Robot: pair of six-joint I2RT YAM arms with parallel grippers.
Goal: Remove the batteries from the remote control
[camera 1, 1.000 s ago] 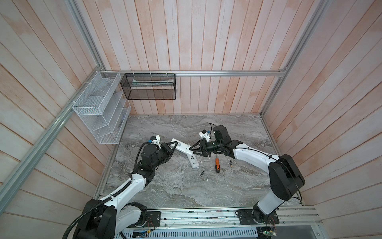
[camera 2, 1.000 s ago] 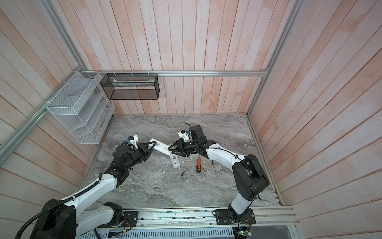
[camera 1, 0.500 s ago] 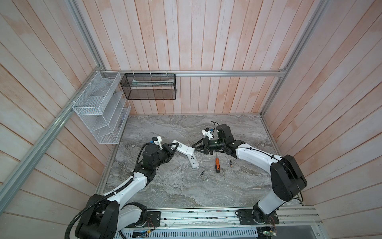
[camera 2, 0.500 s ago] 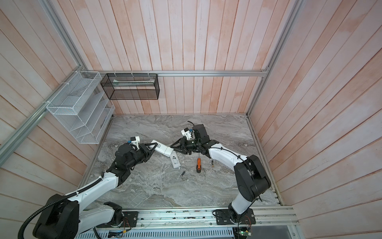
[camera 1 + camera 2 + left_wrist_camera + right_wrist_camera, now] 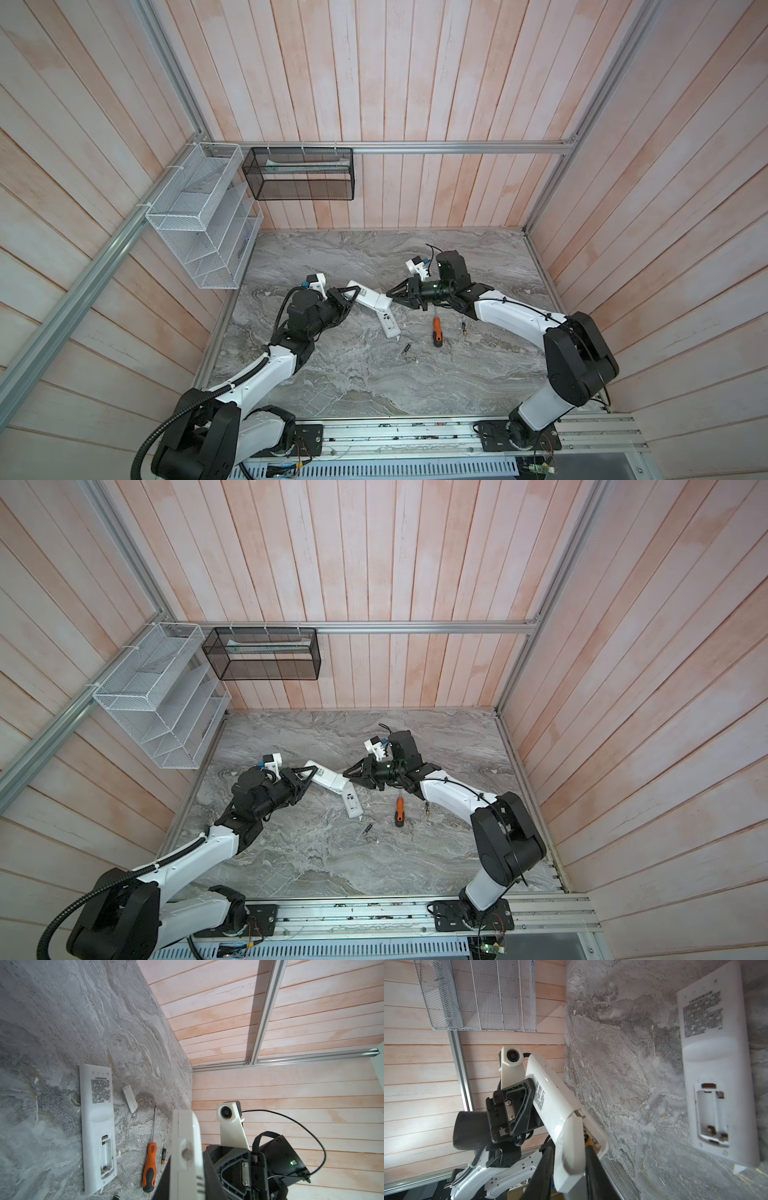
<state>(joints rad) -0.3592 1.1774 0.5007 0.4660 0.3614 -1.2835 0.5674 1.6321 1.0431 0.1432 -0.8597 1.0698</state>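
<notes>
Both top views: two remotes; held remote (image 5: 370, 297) aloft, left pincer (image 5: 348, 297) and right pincer (image 5: 391, 294) each clamped on an end. Two batteries out on counter (image 5: 353, 374): battery (image 5: 406, 348), second battery (image 5: 463, 328).
Left wrist: lying remote (image 5: 97, 1126) bay empty; one loose cover (image 5: 129, 1098), one screwdriver (image 5: 150, 1165).
Right wrist: held remote's lid (image 5: 591, 1136) ajar, cells likely inside. Roughly half done.

grey marble-look table (image 5: 374, 395) carries few loose things near middle. white remote (image 5: 389, 324) flat, face down, battery bay open and empty. small white cover (image 5: 129, 1098) just beside its printed end. orange-and-black screwdriver (image 5: 436, 332) flat, right of remote in both top views. one battery (image 5: 464, 328) near screwdriver, on its right. second battery (image 5: 406, 348) between remote end and screwdriver handle, touching neither.
</notes>
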